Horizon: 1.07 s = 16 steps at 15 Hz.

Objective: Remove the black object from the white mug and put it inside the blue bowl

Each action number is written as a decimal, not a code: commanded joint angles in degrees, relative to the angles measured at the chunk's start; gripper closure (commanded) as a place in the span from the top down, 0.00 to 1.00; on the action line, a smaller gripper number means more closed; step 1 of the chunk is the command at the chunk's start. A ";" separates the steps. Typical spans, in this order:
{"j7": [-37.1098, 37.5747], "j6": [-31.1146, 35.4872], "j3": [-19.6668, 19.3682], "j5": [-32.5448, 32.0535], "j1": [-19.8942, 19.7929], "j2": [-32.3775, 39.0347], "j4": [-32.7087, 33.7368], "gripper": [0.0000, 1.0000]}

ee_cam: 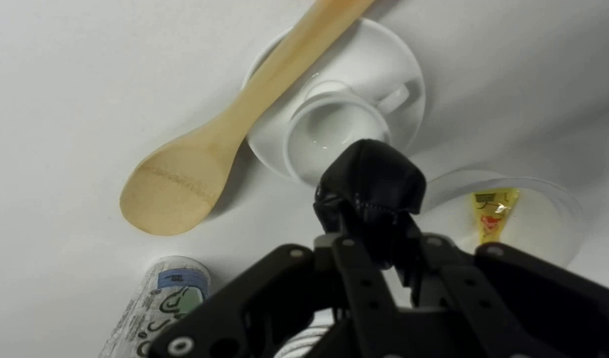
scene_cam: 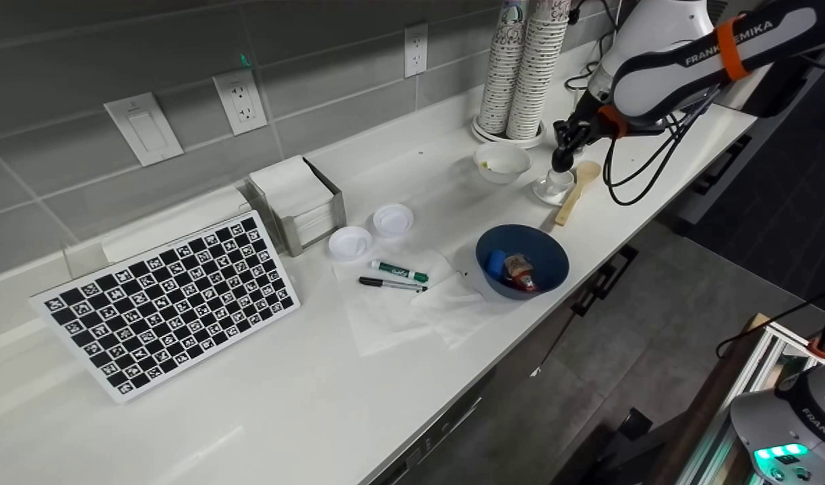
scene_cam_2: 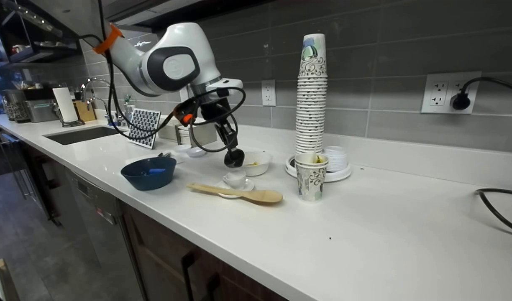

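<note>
Black object (ee_cam: 369, 174) is hanging from the gripper (scene_cam_2: 232, 146), just over the white mug (ee_cam: 329, 129) in both exterior views; cannot tell whether it is touching the rim. Pincer state: the gripper is pinching the black object between its fingertips. In the wrist view the object is covering part of the mug's rim, with the white interior showing beside it. Mug is standing on a white saucer (ee_cam: 379, 59); a wooden spoon (ee_cam: 240, 114) is lying across the saucer, passing the mug on the side toward the front edge of the worktop (scene_cam: 304, 411). Blue bowl (scene_cam_2: 149, 179) is standing close to that front edge, well apart from the mug and, in an exterior view, farther than it from the worktop's upper-right corner. Inside the bowl a blue item (scene_cam: 495, 263) and a red-and-tan packet (scene_cam: 519, 271) are lying. White bowl (scene_cam: 510, 160) is standing near the mug on the back-edge side, holding a yellow packet (ee_cam: 493, 209). Patterned paper cups (scene_cam: 503, 81) are rising in stacks along the back edge. Between front and back edges, a green marker (scene_cam: 399, 271) and a black-capped pen (scene_cam: 392, 283) are lying on a thin white sheet (scene_cam: 385, 323). Small white dishes (scene_cam: 350, 242) are sitting near a napkin holder (scene_cam: 338, 209), and a checkered board (scene_cam: 163, 310) is standing tilted near the back edge.
</note>
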 commanded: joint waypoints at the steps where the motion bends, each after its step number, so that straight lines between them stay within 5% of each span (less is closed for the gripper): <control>1: -9.82 -0.24 2.39 5.20 1.57 -8.71 -5.08 0.05; 7: -19.57 -2.08 8.76 14.17 10.27 -16.82 -8.10 0.05; 12: -38.06 -3.97 7.84 33.02 19.21 -13.82 -6.70 0.05; 16: -50.42 -16.11 7.17 39.53 18.27 -11.12 -4.88 0.05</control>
